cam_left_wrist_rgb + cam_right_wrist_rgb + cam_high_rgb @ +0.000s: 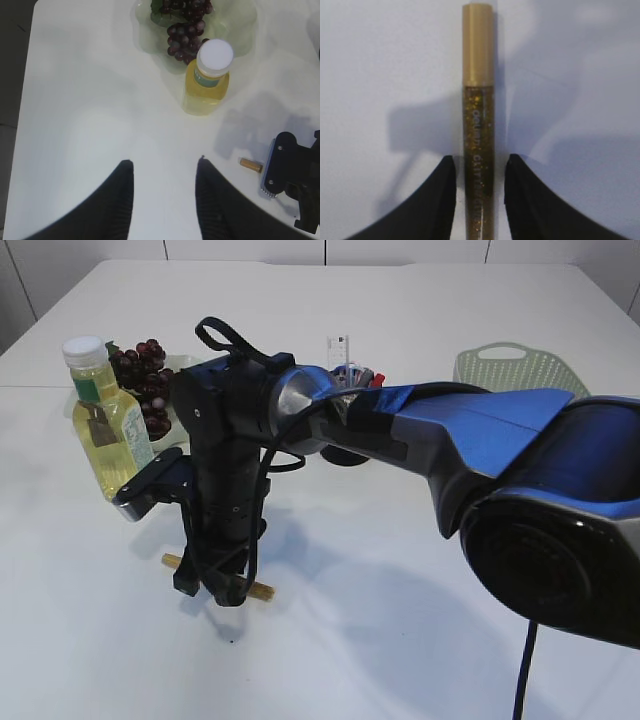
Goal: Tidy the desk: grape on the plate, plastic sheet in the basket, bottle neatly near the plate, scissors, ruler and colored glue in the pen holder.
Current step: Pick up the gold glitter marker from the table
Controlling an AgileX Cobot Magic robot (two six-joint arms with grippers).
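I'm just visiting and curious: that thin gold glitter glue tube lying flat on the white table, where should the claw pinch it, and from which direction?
Best from straight above, across the narrow glittery body of the gold glitter glue tube, below its plain gold cap. It lies flat on the white table, so only its long sides are free. The right gripper already straddles it there, one finger on each side.

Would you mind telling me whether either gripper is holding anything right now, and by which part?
The left gripper holds nothing. The right gripper straddles the glue at its glittery body, but contact cannot be told.
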